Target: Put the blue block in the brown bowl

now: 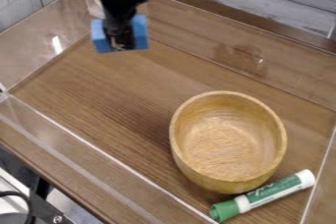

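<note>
Blue block (105, 37) is pinched in the claw (121, 41), lifted off the table (118, 100), well apart from brown bowl (230, 140). Prob. light, stiff, matte, so not slippery; squared edges noted. Best held across flat opp. sides, near mid.

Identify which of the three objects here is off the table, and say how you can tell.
The blue block: the gripper holds it above the wood at the upper left. The brown bowl and the green-and-white marker both rest on the table.
</note>
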### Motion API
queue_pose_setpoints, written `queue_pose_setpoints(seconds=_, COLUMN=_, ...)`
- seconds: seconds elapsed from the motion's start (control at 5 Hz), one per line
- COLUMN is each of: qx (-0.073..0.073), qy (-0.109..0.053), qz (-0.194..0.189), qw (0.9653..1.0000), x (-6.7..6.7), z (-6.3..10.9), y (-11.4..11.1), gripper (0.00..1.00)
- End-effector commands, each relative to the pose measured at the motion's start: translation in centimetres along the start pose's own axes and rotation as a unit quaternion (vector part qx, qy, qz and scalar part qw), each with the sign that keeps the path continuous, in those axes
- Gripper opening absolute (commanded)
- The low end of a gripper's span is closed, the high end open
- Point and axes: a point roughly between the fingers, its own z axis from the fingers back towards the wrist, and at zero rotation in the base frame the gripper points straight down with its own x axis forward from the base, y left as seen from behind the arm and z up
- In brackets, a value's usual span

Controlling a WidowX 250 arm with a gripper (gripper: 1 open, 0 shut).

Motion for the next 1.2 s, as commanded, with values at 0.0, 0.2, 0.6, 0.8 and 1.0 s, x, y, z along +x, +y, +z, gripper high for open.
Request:
queue_pose_setpoints(seconds=0.0, qx=0.021, qy=-0.011, qz=0.015, qw=0.9996, x=2.0, z=1.6, y=-1.1, gripper=0.00)
queue_pose_setpoints(seconds=0.2, qx=0.024, qy=-0.017, qz=0.023, qw=0.9993, x=3.0, z=2.4, y=-2.6, gripper=0.00)
queue_pose_setpoints(seconds=0.6, qx=0.038, qy=-0.031, qz=0.052, qw=0.9974, x=6.0, z=3.5, y=-6.4, gripper=0.00)
queue_pose_setpoints(seconds=0.8, qx=0.045, qy=-0.038, qz=0.063, qw=0.9963, x=7.7, z=3.7, y=-8.2, gripper=0.00)
queue_pose_setpoints(seconds=1.0, qx=0.049, qy=-0.051, qz=0.068, qw=0.9952, x=8.6, z=3.8, y=-9.9, gripper=0.00)
